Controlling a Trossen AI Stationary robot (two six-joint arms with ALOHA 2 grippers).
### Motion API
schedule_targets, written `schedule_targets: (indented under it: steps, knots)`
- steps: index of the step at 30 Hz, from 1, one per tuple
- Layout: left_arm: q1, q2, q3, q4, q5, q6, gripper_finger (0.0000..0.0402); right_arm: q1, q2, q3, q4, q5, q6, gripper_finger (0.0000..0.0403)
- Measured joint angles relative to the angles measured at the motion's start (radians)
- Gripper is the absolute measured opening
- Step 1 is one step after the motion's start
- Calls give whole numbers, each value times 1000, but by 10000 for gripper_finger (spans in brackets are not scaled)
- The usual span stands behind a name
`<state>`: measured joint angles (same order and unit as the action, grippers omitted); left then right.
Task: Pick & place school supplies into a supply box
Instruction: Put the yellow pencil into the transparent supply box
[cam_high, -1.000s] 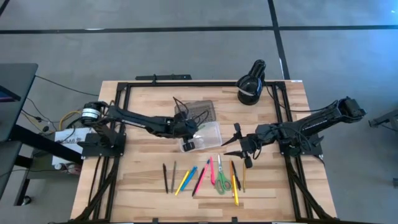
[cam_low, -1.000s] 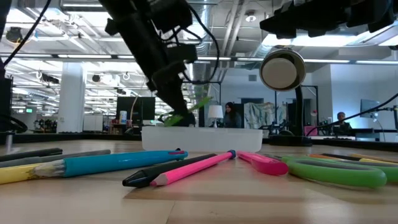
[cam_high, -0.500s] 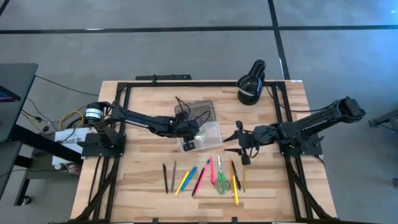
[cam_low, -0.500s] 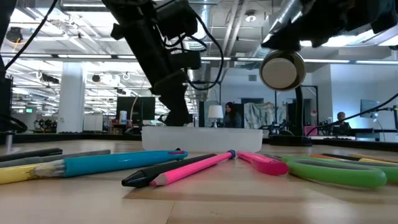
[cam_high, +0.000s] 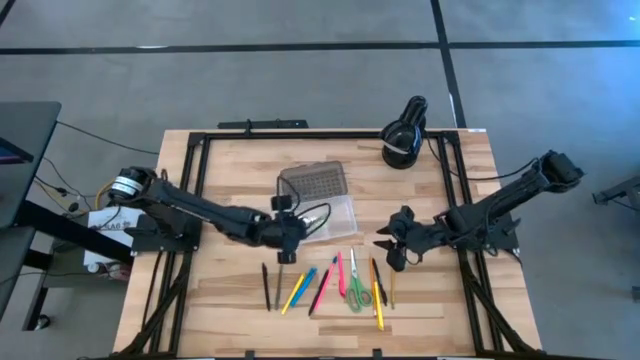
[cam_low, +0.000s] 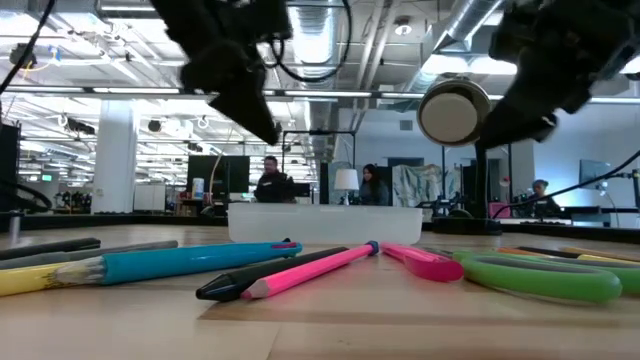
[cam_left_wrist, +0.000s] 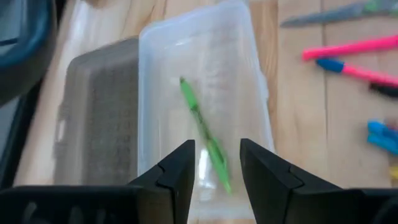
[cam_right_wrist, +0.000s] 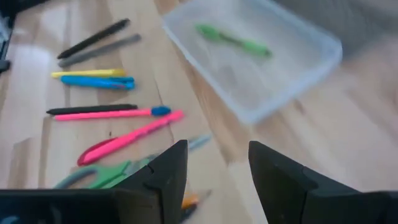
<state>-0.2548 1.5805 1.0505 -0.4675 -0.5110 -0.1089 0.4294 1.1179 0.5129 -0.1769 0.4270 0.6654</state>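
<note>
From table height, the supply box (cam_low: 325, 222) hides its contents.

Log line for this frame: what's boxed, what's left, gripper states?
green pen in supply box | other supplies on table | left gripper open | right gripper open

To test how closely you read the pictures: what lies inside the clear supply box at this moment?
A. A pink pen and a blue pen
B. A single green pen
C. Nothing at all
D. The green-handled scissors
B. The left wrist view shows one green pen lying inside the supply box, and the right wrist view shows the same; the scissors and the pink and blue pens lie outside it on the table.
</note>
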Motion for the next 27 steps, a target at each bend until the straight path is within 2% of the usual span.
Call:
schedule_targets:
  steps: [5, 16, 21, 27]
  knots:
    - [-91, -28, -26, 1, -114, -72, 123, 47, 0, 0, -88, 2, 212, 166]
    - [-228, -25, -27, -46, -236, -186, 123, 178, 7, 0, -219, 25, 550, 152]
    - [-265, -25, -27, -51, -271, -218, 123, 234, 82, 0, -263, -12, 706, 126]
    - [-282, -25, -27, -51, -293, -224, 123, 276, 185, 0, -200, -51, 751, 109]
